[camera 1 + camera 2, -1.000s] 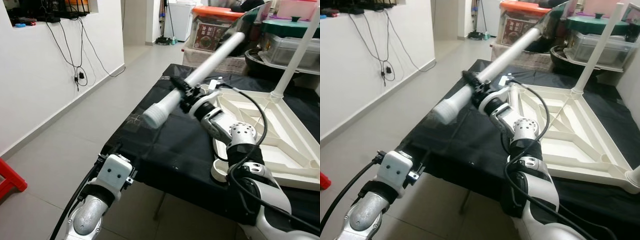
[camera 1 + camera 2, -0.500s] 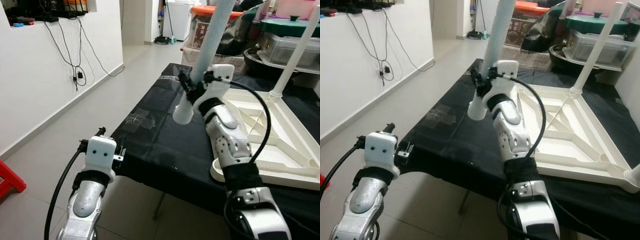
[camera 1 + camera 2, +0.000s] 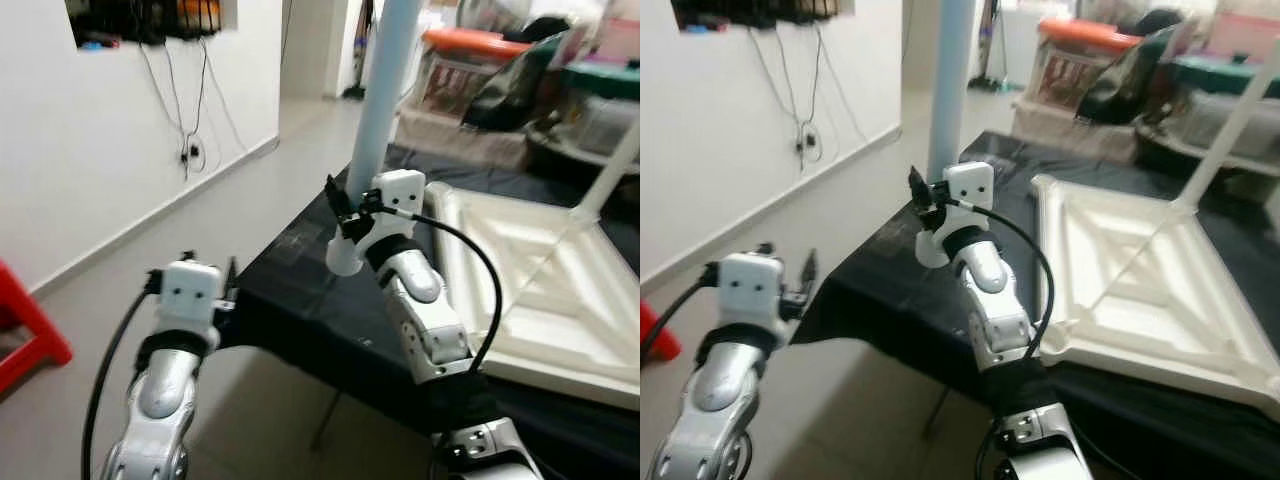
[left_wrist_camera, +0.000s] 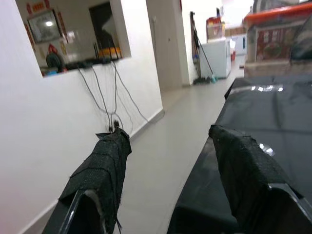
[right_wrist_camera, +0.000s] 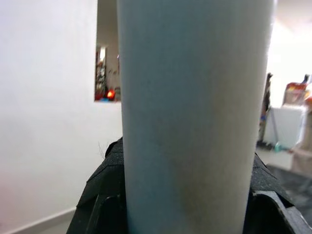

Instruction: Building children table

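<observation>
A white table leg (image 3: 378, 110) stands nearly upright, its threaded lower end over the black table's near left corner. My right gripper (image 3: 343, 208) is shut on the table leg (image 5: 192, 117) near that end. The white tabletop (image 3: 520, 290) lies upside down on the black cloth to the right, with one leg (image 3: 612, 165) standing at its far corner. My left gripper (image 4: 168, 170) is open, held beside the black table's (image 4: 273, 107) left edge over the floor, with nothing between its fingers (image 4: 105, 165).
The black-covered table (image 3: 300, 290) ends close in front of me. Plastic storage boxes (image 3: 470, 70) stand behind it. Pale tiled floor (image 3: 230, 170) stretches along a white wall with hanging cables (image 3: 190, 150). A red stool (image 3: 25, 330) stands at the left.
My right gripper has swung the leg from a slant to nearly upright. The camera has shifted, and my left arm has moved beside the table.
</observation>
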### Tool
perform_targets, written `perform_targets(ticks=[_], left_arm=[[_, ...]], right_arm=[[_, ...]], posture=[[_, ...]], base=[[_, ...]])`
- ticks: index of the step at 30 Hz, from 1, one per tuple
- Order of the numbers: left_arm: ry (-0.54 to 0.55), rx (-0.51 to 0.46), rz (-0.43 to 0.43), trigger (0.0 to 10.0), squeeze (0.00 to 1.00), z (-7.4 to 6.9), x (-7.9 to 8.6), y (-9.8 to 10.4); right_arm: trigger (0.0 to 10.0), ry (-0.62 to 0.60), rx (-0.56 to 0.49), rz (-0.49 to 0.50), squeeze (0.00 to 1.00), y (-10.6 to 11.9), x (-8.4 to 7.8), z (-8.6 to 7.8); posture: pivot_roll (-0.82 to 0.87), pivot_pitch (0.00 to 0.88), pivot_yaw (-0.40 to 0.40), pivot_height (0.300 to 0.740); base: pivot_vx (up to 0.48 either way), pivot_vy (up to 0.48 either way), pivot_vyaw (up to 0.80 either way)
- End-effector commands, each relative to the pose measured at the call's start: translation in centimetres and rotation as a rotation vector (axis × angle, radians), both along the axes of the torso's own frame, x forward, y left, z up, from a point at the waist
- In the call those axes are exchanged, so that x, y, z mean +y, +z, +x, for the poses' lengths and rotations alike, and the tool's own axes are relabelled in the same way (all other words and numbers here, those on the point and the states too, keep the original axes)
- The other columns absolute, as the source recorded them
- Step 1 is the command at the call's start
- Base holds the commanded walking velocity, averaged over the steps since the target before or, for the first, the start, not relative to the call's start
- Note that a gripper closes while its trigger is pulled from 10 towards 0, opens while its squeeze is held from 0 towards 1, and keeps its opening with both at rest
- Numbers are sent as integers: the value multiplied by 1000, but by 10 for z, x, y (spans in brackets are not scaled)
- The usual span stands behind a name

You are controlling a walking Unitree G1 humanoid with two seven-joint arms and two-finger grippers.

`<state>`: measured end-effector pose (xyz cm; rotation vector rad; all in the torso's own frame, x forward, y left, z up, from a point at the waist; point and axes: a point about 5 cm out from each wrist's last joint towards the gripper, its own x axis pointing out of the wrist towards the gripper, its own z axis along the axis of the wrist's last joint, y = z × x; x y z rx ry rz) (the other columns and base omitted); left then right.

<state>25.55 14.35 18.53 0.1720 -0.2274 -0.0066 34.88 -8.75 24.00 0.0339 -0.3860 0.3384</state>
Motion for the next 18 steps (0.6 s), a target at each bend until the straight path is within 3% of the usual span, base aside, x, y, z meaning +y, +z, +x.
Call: perform_targets(ticks=[1, 11, 12, 18], left_arm=[[-8, 20, -10, 10000, 0, 1, -4, -3], [47, 31, -22, 10000, 0, 5, 5, -3], [50, 26, -35, 10000, 0, 5, 6, -3], [28, 32, -42, 10000, 0, 2, 0, -6]], right_arm=[[10000, -41, 21, 23, 0, -2, -12, 1], [10000, -22, 40, 38, 0, -4, -12, 3], [10000, 85, 76, 46, 0, -8, -5, 2], [10000, 300, 135, 48, 0, -16, -2, 3]], posture=[[100, 0, -78, 740], [97, 0, -81, 740], [97, 0, -81, 740], [97, 0, -79, 740]], base=[[304, -368, 0], [234, -366, 0], [0, 0, 0], [0, 0, 0]])
